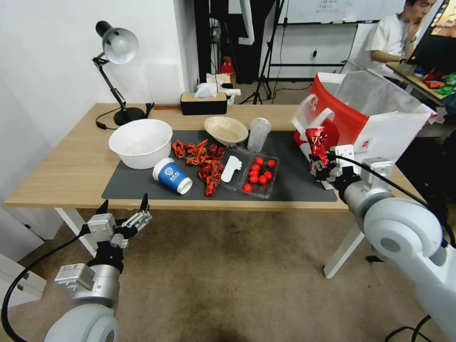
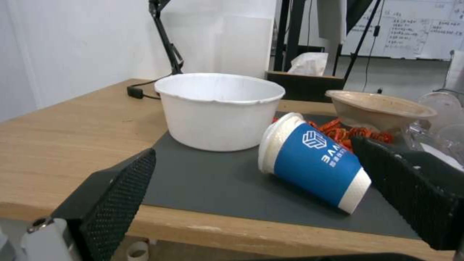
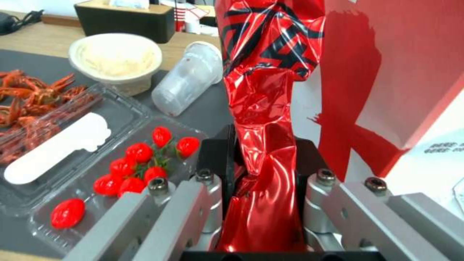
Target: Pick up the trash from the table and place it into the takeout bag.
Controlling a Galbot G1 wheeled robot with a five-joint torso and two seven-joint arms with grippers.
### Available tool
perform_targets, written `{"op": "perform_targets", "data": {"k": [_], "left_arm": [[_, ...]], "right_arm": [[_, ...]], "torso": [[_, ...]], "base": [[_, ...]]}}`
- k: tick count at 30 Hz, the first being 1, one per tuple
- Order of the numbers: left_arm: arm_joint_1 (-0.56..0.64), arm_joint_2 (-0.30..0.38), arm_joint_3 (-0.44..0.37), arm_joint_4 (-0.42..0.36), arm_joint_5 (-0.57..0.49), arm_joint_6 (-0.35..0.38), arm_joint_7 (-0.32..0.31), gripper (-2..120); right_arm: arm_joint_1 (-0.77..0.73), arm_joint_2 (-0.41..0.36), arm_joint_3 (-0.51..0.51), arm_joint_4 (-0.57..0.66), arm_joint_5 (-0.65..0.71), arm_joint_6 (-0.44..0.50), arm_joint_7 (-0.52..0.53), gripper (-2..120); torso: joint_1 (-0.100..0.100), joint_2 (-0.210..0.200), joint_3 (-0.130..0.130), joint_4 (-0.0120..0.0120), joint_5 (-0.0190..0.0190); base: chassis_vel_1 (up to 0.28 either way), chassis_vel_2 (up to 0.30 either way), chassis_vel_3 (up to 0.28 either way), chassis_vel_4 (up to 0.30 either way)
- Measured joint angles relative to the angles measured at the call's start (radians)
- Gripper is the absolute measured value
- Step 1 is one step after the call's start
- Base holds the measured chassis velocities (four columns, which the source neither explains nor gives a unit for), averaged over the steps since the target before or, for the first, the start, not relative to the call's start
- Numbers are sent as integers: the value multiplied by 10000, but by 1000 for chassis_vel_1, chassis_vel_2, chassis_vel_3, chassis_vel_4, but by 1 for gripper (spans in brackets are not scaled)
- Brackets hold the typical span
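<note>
Nearest to the robot, its left gripper [image 1: 124,205] hangs above and in front of the front edge of the long light-wood table [image 1: 61,175], its black ridged fingers [image 2: 114,197] spread apart with nothing between them. Just past that edge, on the dark grey mat [image 1: 304,183], a blue-and-white paper cup [image 1: 172,175] lies tipped on its side — its lidded mouth turned toward the big white round tub [image 1: 141,142] that stands upright behind it.

To the right of the cup there is a heap of red crayfish shells [image 1: 202,159], then a clear plastic clamshell tray [image 1: 247,173] opened flat; one half holds small red tomatoes [image 1: 260,172], the other a white flat piece.

At the mat's right end the right gripper [image 1: 319,167] is clamped on a crumpled red foil wrapper [image 1: 317,141], which stands upright out of the jaws. The wrapper is held right against the near red face of the large red-and-white paper takeout bag [image 1: 375,128], below its open rim — not inside it. The bag stands on the table's right end, silvery lining showing at its mouth.

Farther back sit a shallow beige bowl [image 1: 226,129] and, just right of it, a clear plastic cup [image 1: 259,134]. Beyond the mat are a black tissue box [image 1: 203,103] and a black desk lamp [image 1: 116,71].
</note>
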Motion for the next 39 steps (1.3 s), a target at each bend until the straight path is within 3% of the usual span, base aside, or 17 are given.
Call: {"op": "perform_targets", "data": {"k": [13,24,32,36,38,39], "left_arm": [[76,-30,-3,-48,21,-100,9,100],[32,-11,-23,-46,10,-88,19,100],[-50,-37,39,73,6,-76,22,100],[-119,-23,56,124,3,-53,24,100],[-166,14,54,174,-13,-46,25,100],[-166,14,54,174,-13,-46,25,100]], "right_arm": [[1052,-695,411,-28,28,960,-234,17],[3807,-1302,81,-2019,942,1590,-81,17],[4223,-1337,-64,-3404,711,1601,-393,17],[4082,-1287,-88,-3710,524,1601,-604,24],[4031,-1224,-137,-3831,425,1598,-681,37],[4031,-1224,-137,-3831,425,1598,-681,37]], "torso": [[1,0,2,1,1],[3,0,2,1,1],[3,-1,2,0,2],[2,-1,2,0,3],[2,-1,2,1,1],[2,-1,2,1,1]], "base": [[0,0,0,0],[0,0,0,0],[0,0,0,0],[0,0,0,0],[0,0,0,0],[0,0,0,0]]}}
